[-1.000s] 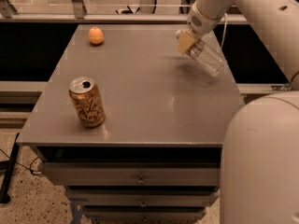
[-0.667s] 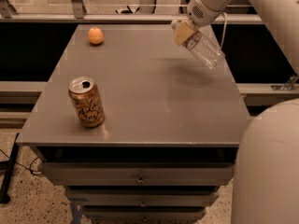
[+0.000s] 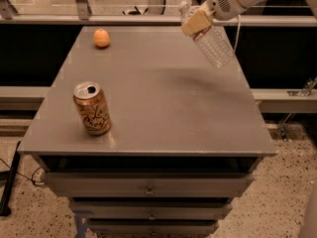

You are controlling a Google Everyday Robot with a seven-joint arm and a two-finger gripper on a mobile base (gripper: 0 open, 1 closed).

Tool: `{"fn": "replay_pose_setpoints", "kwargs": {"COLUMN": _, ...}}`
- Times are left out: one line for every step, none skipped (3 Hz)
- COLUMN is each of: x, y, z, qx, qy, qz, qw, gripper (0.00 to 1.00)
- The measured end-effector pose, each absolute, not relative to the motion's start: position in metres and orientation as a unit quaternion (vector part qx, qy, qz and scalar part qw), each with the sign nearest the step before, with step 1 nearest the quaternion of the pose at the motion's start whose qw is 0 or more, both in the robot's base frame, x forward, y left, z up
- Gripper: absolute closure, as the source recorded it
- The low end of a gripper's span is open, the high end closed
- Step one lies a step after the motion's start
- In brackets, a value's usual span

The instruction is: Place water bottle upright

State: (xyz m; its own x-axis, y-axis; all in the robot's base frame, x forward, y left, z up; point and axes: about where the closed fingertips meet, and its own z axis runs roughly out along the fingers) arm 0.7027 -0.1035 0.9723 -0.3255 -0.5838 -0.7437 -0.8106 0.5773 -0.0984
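Observation:
My gripper (image 3: 196, 21) is in the air above the far right part of the grey table (image 3: 158, 103). It is shut on the water bottle (image 3: 212, 42), a clear ribbed plastic bottle. The bottle hangs tilted, its cap end up and to the left near the tan fingers (image 3: 197, 20), its base pointing down and right. The bottle is well above the tabletop and touches nothing else. Its label is hidden by the fingers.
An orange-tan drink can (image 3: 92, 108) stands upright near the table's front left. A small orange fruit (image 3: 101, 37) lies at the far left corner. Drawers (image 3: 148, 188) sit below the tabletop. A rail runs behind the table.
The gripper has lifted the bottle higher and moved it a little toward the far edge. The robot body at the lower right has mostly left the view.

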Motion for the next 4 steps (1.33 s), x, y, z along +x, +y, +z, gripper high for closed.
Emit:
{"fn": "replay_pose_setpoints", "kwargs": {"x": 0.685, "y": -0.104, "z": 0.983, "qx": -0.434, "qy": 0.744, "qz": 0.222, "qw": 0.456, "gripper": 1.0}}
{"fn": "replay_pose_setpoints", "kwargs": {"x": 0.669, "y": -0.113, "z": 0.986, "qx": -0.416, "qy": 0.684, "qz": 0.29, "qw": 0.524, "gripper": 1.0}}
{"fn": "replay_pose_setpoints", "kwargs": {"x": 0.65, "y": -0.111, "z": 0.994, "qx": -0.415, "qy": 0.612, "qz": 0.339, "qw": 0.582, "gripper": 1.0}}
{"fn": "replay_pose_setpoints", "kwargs": {"x": 0.633, "y": -0.109, "z": 0.998, "qx": -0.432, "qy": 0.542, "qz": 0.357, "qw": 0.626, "gripper": 1.0}}
